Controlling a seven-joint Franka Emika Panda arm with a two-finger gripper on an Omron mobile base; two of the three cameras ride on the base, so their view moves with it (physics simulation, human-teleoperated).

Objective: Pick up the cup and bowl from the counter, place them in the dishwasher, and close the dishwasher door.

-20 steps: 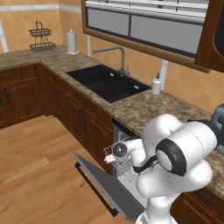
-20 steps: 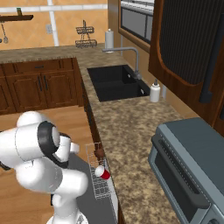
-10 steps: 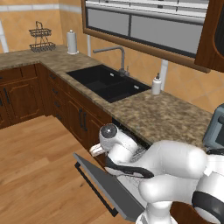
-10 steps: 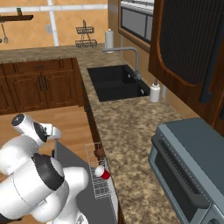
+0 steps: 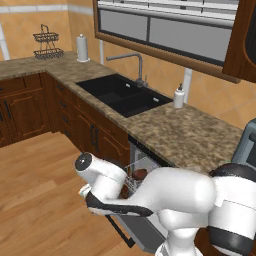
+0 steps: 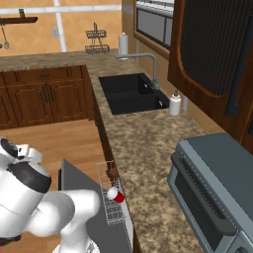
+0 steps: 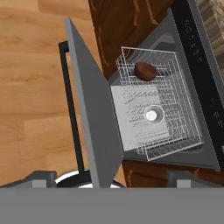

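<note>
The dishwasher (image 7: 183, 57) stands open, its white wire rack (image 7: 175, 127) pulled out. The dark brown bowl (image 7: 145, 71) lies at one end of the rack, and the red cup (image 6: 116, 194) sits near its middle; from above the cup (image 7: 152, 115) shows its white inside. The bowl (image 6: 112, 173) and the cup (image 5: 140, 173) rest in the rack below the counter (image 6: 143, 143) edge. The grey dishwasher door (image 7: 89, 113) hangs down, its dark bar handle (image 7: 70, 100) on the floor side. My gripper (image 7: 111, 179) hovers open above the door's outer edge, holding nothing.
A black sink (image 5: 120, 95) with a tap and a white soap dispenser (image 5: 178, 96) sit further along the counter. A grey toaster oven (image 6: 212, 188) stands at the near right. Wooden floor (image 5: 40, 190) spreads in front of the cabinets.
The arm has swung down and out from beside the rack to the floor side of the open door. Cup and bowl stay in the rack; the jaws stay open.
</note>
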